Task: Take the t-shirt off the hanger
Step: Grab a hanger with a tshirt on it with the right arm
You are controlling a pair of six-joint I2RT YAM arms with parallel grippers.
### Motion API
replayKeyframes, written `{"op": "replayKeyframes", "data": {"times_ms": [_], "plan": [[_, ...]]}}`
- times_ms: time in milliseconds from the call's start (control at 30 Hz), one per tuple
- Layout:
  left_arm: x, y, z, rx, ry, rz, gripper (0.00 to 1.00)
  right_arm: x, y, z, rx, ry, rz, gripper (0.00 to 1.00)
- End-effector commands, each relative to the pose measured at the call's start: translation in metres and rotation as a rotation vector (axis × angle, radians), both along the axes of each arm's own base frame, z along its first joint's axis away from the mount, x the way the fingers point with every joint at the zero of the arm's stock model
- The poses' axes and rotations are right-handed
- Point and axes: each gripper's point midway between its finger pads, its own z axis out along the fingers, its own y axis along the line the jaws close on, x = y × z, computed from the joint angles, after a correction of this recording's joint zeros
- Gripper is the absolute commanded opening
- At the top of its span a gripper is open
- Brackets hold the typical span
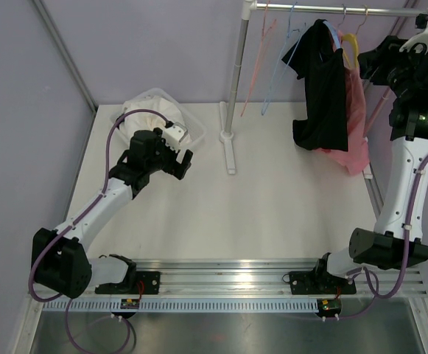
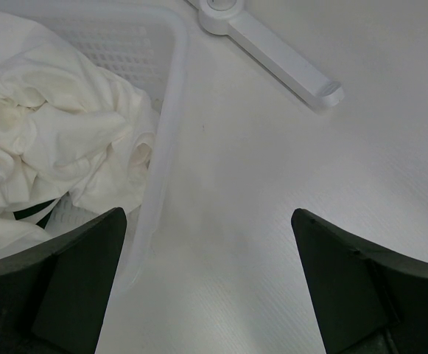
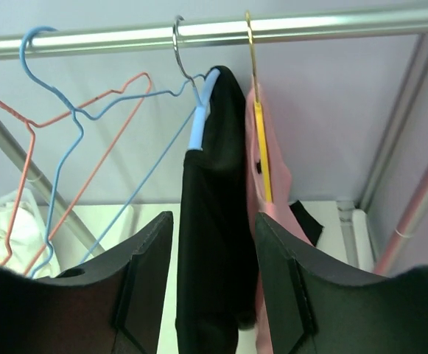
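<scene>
White table (image 1: 272, 206), lilac walls (image 1: 22, 110), steel rail (image 1: 324, 9). The black t-shirt (image 1: 324, 88) hangs bunched on a blue hanger (image 3: 199, 125) there; the right gripper (image 3: 214, 221) is still short of it, part open and empty. Meanwhile the left gripper (image 2: 208, 221) gapes beside the basket (image 2: 166, 133).

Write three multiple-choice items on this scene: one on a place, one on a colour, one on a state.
1. Where does the white basket stand?
A. At the far left of the table, by the left gripper.
B. Under the rail at the right.
C. Between the arm bases.

2. What colour is the hanger that bears the black t-shirt?
A. Yellow.
B. Light blue.
C. Green.

3. How is the left gripper?
A. Shut on white cloth.
B. Shut on a hanger.
C. Open, holding nothing.

Key:
1 A, the top view shows it in the far left corner.
2 B, the right wrist view shows the blue shoulder beside the black cloth.
3 C, its jaws stand wide apart over bare table.
</scene>
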Motion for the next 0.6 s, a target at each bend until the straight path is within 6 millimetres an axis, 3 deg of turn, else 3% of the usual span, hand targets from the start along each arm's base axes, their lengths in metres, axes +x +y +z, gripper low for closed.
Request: {"op": "replayKeyframes", "data": {"times_ms": [0,267,567], "plan": [[0.004,-0.002,0.032,-0.023,-0.100,-0.005,0.99,0.022,0.014,0.017,0.042,-0.073,0.092,0.55],[0.002,-0.001,0.037,-0.026,-0.107,-0.003,0.99,0.060,0.040,0.029,0.042,-0.132,0.146,0.55],[0.001,-0.002,0.036,-0.027,-0.108,-0.010,0.99,0.098,0.039,0.040,0.059,-0.195,0.079,0.55]]}}
